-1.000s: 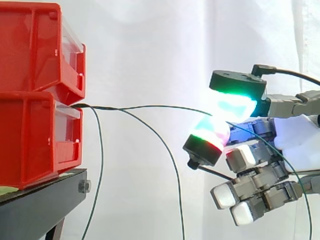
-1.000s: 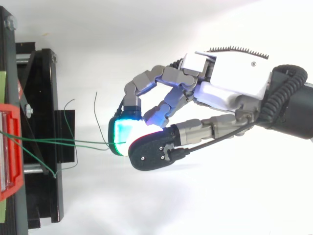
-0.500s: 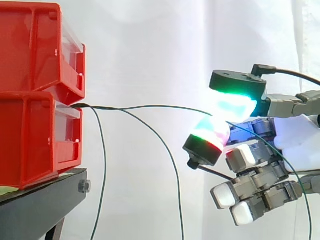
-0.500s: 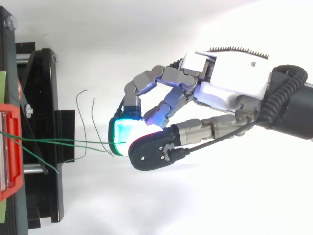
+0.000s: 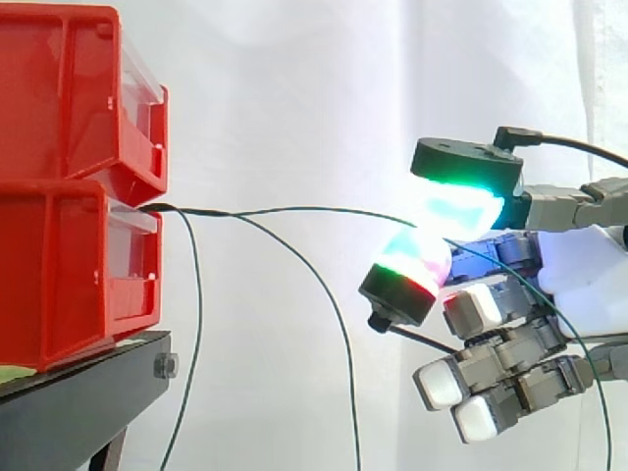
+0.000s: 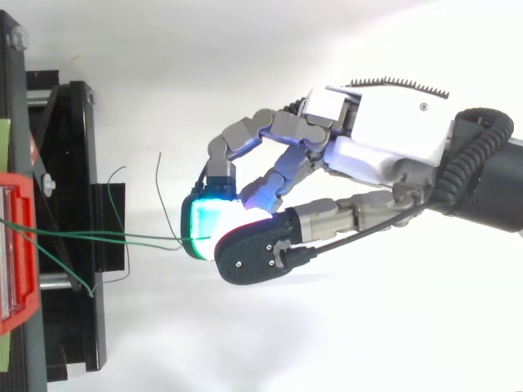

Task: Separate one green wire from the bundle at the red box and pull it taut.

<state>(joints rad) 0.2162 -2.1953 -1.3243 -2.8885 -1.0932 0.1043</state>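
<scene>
Pinching one green wire between its pads, the hand holds it right of the red box. Other strands droop, leaving it separated.

The hand is wearing a white shell over grey fingers; its pads are glowing cyan. Screws are dotting black backs.
</scene>
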